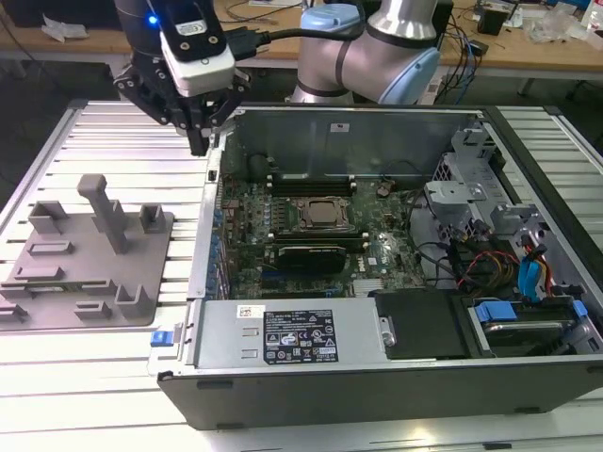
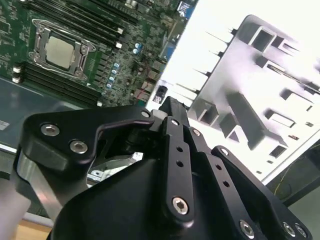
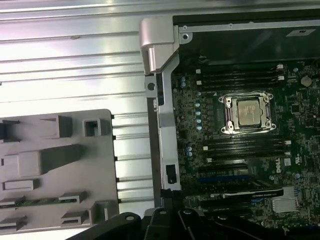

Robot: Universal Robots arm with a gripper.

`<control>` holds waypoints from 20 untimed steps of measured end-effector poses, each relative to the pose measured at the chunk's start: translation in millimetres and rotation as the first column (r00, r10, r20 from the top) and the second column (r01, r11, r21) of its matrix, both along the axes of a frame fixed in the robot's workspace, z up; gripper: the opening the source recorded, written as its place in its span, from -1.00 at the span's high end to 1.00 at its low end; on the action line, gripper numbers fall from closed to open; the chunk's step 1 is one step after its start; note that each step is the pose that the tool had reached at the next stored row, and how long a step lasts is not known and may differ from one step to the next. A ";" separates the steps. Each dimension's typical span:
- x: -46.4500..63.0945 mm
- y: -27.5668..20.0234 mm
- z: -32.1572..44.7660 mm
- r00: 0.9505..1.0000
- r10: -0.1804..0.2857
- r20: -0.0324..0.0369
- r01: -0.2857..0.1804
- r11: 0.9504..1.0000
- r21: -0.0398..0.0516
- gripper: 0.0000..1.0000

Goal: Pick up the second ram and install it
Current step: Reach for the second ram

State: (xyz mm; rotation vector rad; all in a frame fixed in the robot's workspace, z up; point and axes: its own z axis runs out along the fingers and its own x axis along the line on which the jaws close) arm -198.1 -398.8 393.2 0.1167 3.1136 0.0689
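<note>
Gripper (image 1: 201, 143), jaws closed and empty, well apart from the second ram (image 3: 35, 202): likely light, stiff, fragile; grasp by long edges.

Surfaces: mostly bare metal and matt plastic.
Table (image 1: 94, 132) ribbed bright metal; fixture tray (image 1: 141, 273) matt grey plastic; computer case (image 1: 330, 132) dull sheet metal; motherboard (image 3: 295, 145) glossy green.

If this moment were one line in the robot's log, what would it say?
gripper: hovering above case wall | second ram: seemingly in gray tray | motherboard: processor seated
</note>
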 end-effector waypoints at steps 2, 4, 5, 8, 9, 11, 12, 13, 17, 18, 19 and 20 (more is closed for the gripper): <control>-4.9 0.0 0.0 1.000 0.000 0.000 0.000 1.000 0.000 0.84; -14.1 0.0 -0.1 1.000 0.000 0.000 0.000 1.000 0.000 0.84; -18.7 0.0 -0.1 1.000 0.000 0.000 0.000 1.000 0.000 0.84; -32.2 0.0 -0.1 1.000 0.000 0.000 0.000 1.000 0.000 0.84; -36.1 0.0 -0.1 1.000 0.000 0.000 0.000 1.000 0.000 0.84; -45.3 0.0 -0.2 1.000 0.000 0.000 0.000 1.000 0.000 0.84; -49.6 0.0 -0.2 1.000 0.000 0.000 0.000 1.000 0.000 0.84; -51.8 0.0 -0.1 1.000 0.000 0.000 0.000 1.000 0.000 0.84; -61.9 0.0 -0.2 1.000 0.000 0.000 0.000 1.000 0.000 0.84; -66.3 0.0 -0.2 1.000 0.000 0.000 0.000 1.000 0.000 0.84; -68.3 0.0 -0.3 1.000 0.000 0.000 0.000 1.000 0.000 0.84; -70.7 0.0 -0.3 1.000 0.000 0.000 0.000 1.000 0.000 0.84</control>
